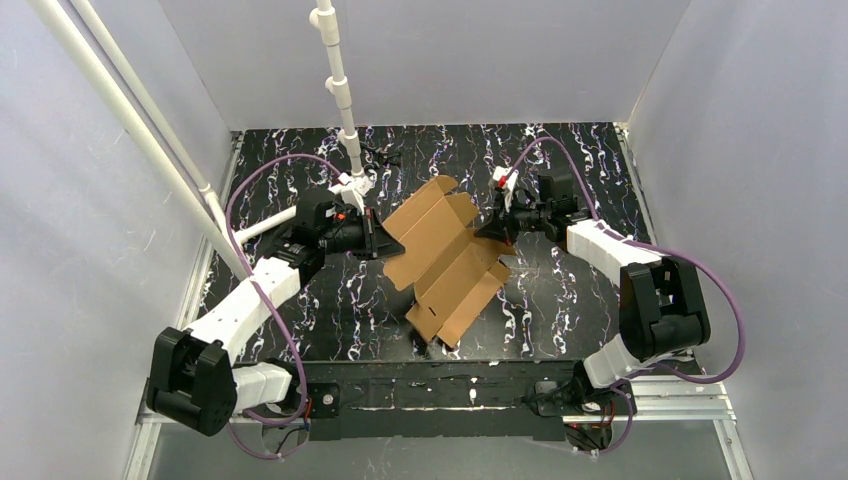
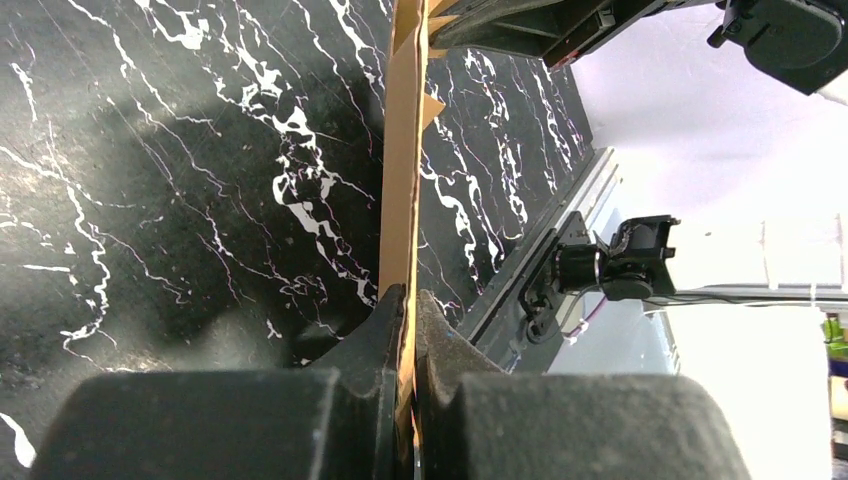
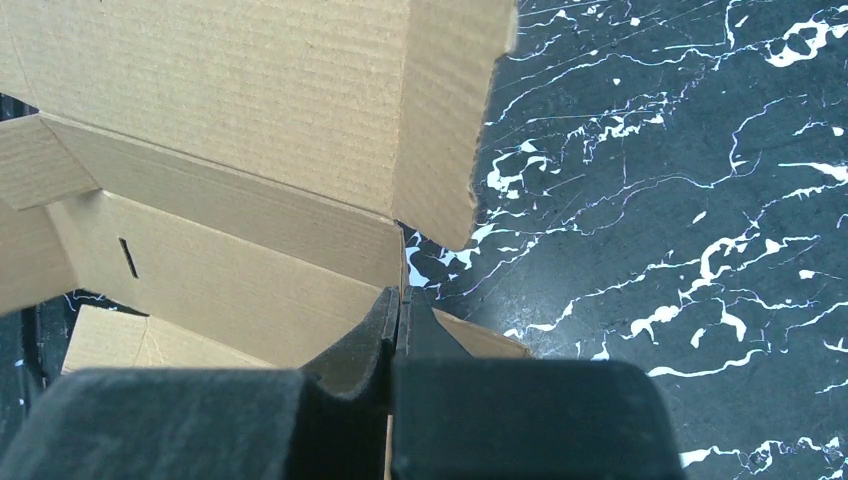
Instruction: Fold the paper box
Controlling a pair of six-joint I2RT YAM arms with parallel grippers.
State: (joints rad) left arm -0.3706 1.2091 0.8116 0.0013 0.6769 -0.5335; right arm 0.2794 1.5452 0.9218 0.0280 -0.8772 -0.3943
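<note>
The paper box [image 1: 445,255] is a brown cardboard die-cut sheet, partly creased, held up above the black marbled table [image 1: 560,300] between both arms. My left gripper [image 1: 393,246] is shut on its left edge. In the left wrist view the sheet [image 2: 404,160] runs edge-on, clamped in my left gripper [image 2: 408,305]. My right gripper [image 1: 488,228] is shut on the right side. In the right wrist view the panels and flaps [image 3: 230,100] spread up and to the left, and my right gripper [image 3: 402,298] pinches a flap's edge.
A white pipe stand [image 1: 340,90] rises at the back middle, close to the left wrist. A slanted white pipe [image 1: 130,120] crosses the left side. Pale walls close in three sides. The arm bases sit on a rail [image 1: 470,390] at the near edge.
</note>
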